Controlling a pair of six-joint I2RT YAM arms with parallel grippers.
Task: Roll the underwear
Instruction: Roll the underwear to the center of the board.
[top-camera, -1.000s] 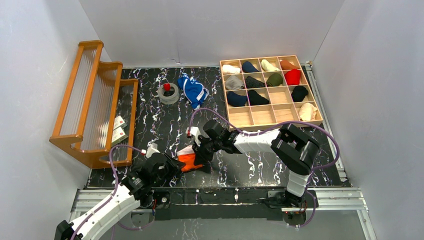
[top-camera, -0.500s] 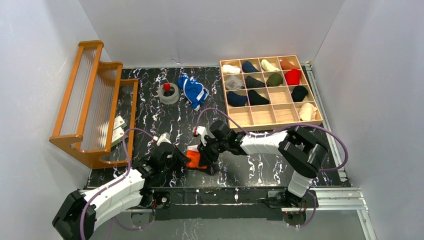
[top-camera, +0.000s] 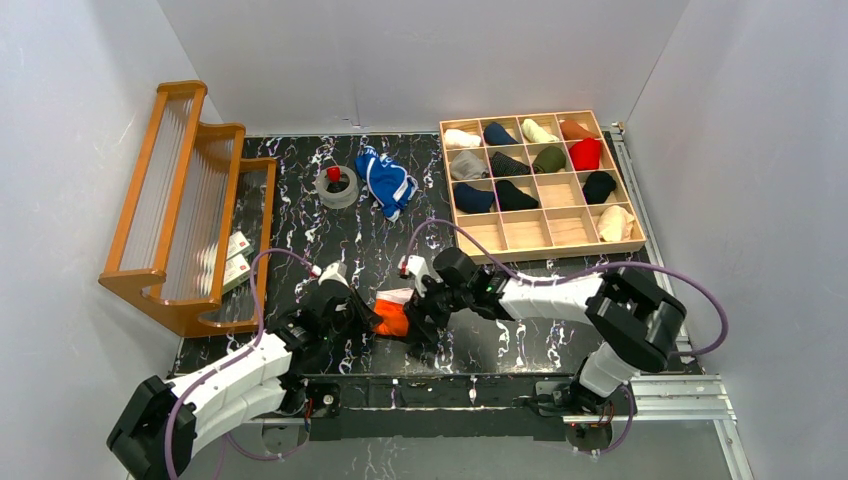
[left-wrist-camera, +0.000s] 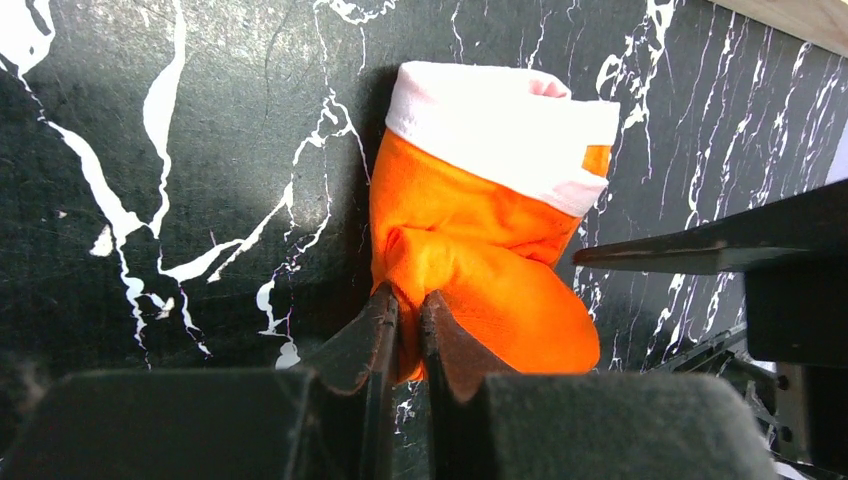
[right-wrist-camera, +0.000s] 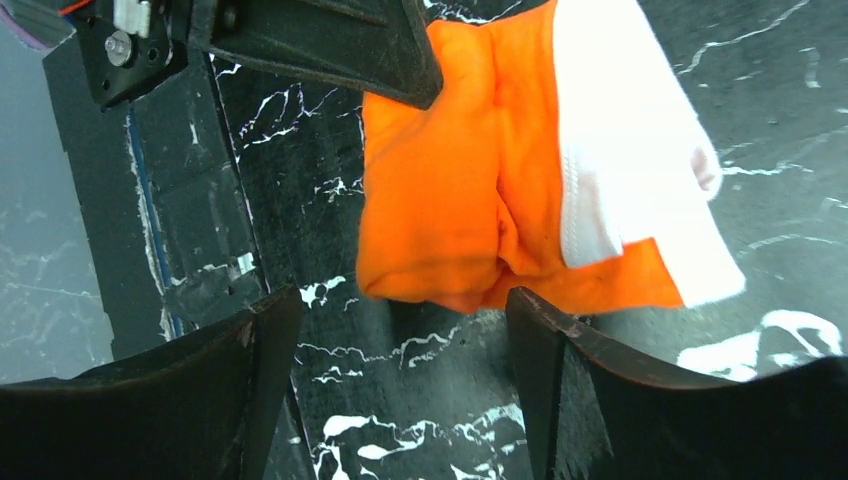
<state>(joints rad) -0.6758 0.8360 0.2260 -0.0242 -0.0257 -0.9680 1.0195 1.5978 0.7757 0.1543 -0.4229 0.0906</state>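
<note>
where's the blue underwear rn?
Top view, far centre: the blue underwear lies between the grey tape roll on its left and the wooden divider box on its right.

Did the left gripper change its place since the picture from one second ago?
Yes. The left gripper, pinching the orange underwear, has shifted to the right and slightly up in the top view, away from the wooden rack.

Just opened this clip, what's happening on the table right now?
Both arms are at the orange underwear, bunched into a compact bundle near the front of the table. The left gripper pinches a fold of the orange fabric; the right gripper is open, its fingertips just at the bundle's edge. The blue underwear lies loose farther back, left of the wooden tray holding rolled garments.
</note>
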